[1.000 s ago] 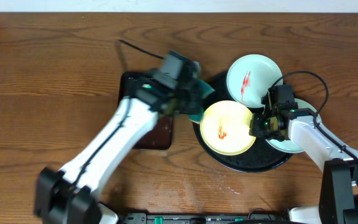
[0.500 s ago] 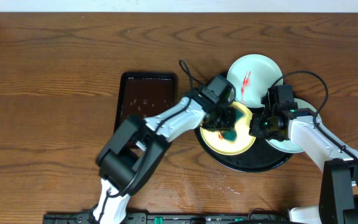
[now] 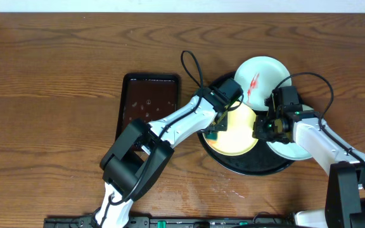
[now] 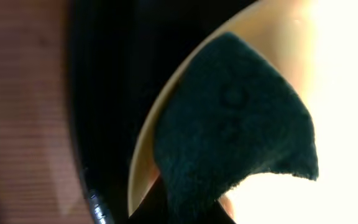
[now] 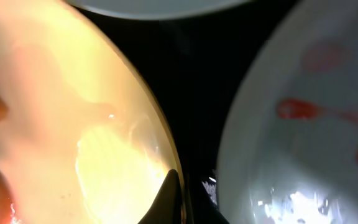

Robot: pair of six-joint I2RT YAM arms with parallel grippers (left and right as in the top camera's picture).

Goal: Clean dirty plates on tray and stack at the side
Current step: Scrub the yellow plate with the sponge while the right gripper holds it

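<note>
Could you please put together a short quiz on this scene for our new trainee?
1. What does the left pincer hold against the yellow plate? A) teal sponge B) brush C) nothing
2. True or false: the right pincer stands open, clear of every plate.
3. Fill in: the far white plate bears a ____ smear.
Key: 1 A; 2 false, it is shut on the yellow plate's rim; 3 red.

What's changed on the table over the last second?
The left gripper, shut on the sponge, came down onto the yellow plate and wiped to its left edge; its red smear no longer shows. The right gripper stayed clamped on that plate's right rim; the smeared white plate did not move.
</note>
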